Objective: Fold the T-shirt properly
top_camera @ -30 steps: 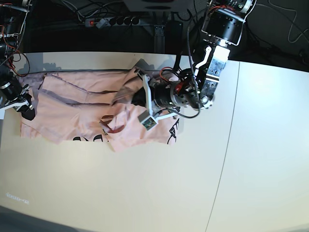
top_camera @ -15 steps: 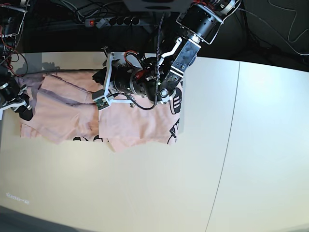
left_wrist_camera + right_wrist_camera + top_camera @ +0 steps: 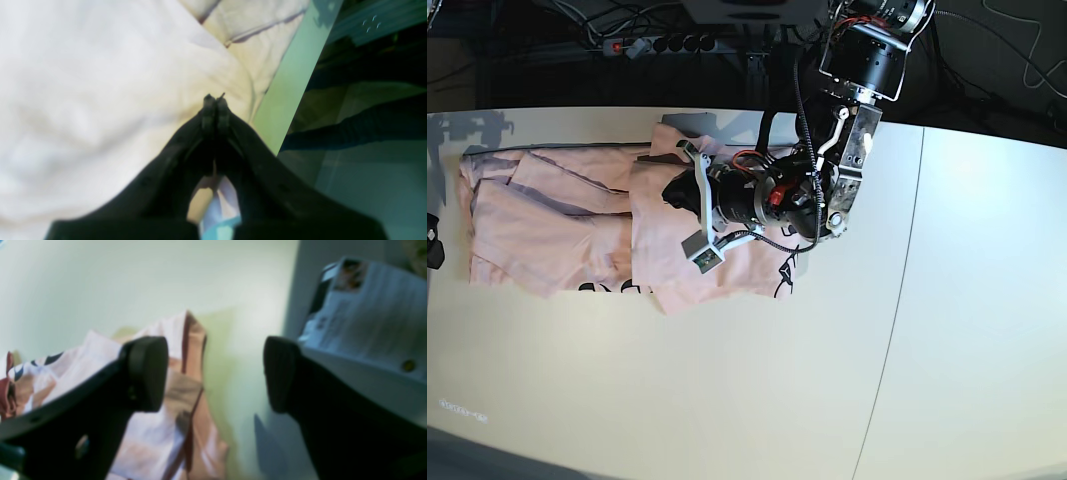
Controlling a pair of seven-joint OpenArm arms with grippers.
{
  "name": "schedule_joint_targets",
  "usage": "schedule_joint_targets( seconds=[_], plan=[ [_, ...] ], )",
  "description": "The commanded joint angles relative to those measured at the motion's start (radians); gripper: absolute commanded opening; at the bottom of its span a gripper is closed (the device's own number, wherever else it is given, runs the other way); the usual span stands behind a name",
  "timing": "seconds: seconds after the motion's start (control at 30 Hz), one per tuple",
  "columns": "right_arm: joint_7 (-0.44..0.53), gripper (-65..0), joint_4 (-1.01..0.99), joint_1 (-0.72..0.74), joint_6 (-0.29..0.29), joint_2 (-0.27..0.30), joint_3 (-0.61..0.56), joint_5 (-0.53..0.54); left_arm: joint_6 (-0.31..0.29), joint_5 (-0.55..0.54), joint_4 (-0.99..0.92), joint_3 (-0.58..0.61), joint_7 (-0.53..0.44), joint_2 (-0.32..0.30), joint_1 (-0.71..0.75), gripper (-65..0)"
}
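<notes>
The pale pink T-shirt [image 3: 557, 230] lies crumpled on the left half of the table [image 3: 727, 390], with one side folded over towards the middle. Black lettering [image 3: 785, 272] shows at its near edge. My left gripper [image 3: 670, 190] hangs low over the folded part. In the left wrist view its jaws [image 3: 215, 100] are shut tip to tip above the T-shirt [image 3: 83, 83], and no fabric shows between them. In the right wrist view my right gripper [image 3: 213, 373] is open and holds nothing. It hovers over bare table beside a T-shirt edge [image 3: 160, 433].
A power strip [image 3: 657, 44] and cables lie behind the table's back edge. A seam [image 3: 897, 300] runs across the tabletop right of the shirt. A grey box with a paper label [image 3: 360, 323] sits close to my right gripper's right finger.
My left arm swept the raised fold leftward over the shirt, then drew back a little. My right gripper opened, let go of the shirt's left edge and drew back to the base view's left edge.
</notes>
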Motion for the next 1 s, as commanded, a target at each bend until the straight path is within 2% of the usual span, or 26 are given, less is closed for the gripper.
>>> schedule_joint_targets(
  seconds=[0.0,0.3,0.6,0.73,0.97],
  plan=[
    [0.018,-20.3,-0.009,0.011,0.075,0.041,-0.005,0.011,-0.031,-0.026,0.021,-0.019,-0.003,0.011,-0.017,-65.0],
    [-0.008,-20.3,-0.127,0.014,0.075,0.057,-0.183,0.011,-0.032,-0.158,0.021,-0.132,0.012,-0.109,-0.017,-65.0],
    [-0.027,-20.3,-0.130,0.014,0.075,0.050,-0.312,0.039,-0.032,-0.224,0.021,-0.221,0.018,-0.172,-0.017,-65.0],
    [-0.032,-20.3,-0.130,0.025,0.075,0.020,-0.346,0.041,-0.032,-0.276,0.021,-0.244,0.023,-0.209,-0.017,-65.0],
    [-0.043,-20.3,-0.132,0.035,0.076,-0.050,-0.346,0.041,-0.032,-0.291,0.021,-0.253,0.042,-0.212,-0.017,-65.0]
  ],
)
